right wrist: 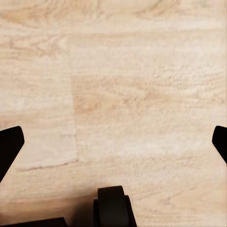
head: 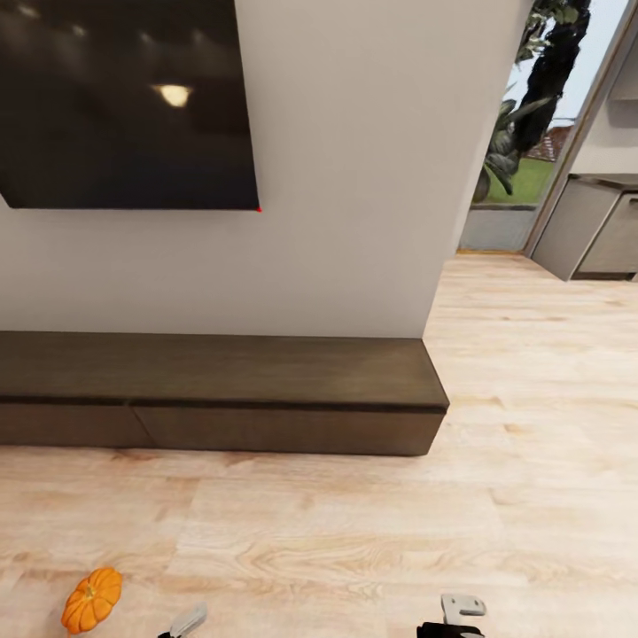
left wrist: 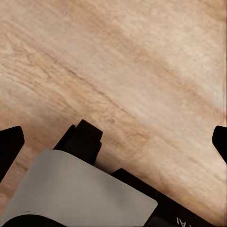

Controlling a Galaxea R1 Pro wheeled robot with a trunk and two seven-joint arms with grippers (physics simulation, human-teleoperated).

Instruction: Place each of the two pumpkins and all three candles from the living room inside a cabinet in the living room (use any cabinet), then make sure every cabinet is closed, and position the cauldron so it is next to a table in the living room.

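One pumpkin (head: 91,599) lies on the floor (head: 354,532) just outside the left claw (head: 183,622), the nearer arm, well short of the shut cabinet (head: 221,390), while both claws, right (head: 462,608) included, spread wide, holding nothing.

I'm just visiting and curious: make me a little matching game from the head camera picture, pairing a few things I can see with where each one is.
Things:
1. small ribbed orange pumpkin
2. long low dark brown wood cabinet
3. large black screen
4. pale grey units

Places:
A. mounted on the pale wall, upper left
B. on the plank floor, lower left corner
C. far right, past the wall's end
D. on the floor against the wall, below the screen

Pairs: 1-B, 2-D, 3-A, 4-C
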